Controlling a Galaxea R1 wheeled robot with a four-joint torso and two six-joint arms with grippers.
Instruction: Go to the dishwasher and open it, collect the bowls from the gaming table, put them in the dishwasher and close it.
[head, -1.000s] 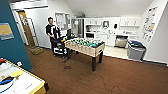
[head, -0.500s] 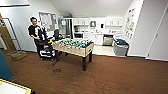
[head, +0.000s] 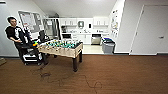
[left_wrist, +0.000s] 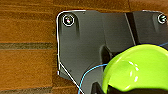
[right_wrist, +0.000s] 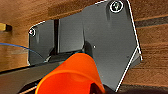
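Observation:
The dishwasher (head: 96, 39), a steel front among white cabinets, stands in the kitchen at the far end of the room, well ahead of me. A lime-green bowl (left_wrist: 135, 70) sits in my left gripper (left_wrist: 100, 87) above the brown floor. In the right wrist view an orange cup (right_wrist: 72, 75) is held in my right gripper (right_wrist: 92, 87). The gaming table is out of view.
A table-football table (head: 61, 48) stands ahead on the left. Beside it is a person (head: 15, 32) with a control rig. A dark cable (head: 62, 80) snakes over the brown floor. A grey bin (head: 108, 46) stands by the kitchen entrance, and a white door (head: 152, 30) is on the right.
The whole head view has slid left, so the camera has turned right. The yellow-topped table at the lower left has left the picture.

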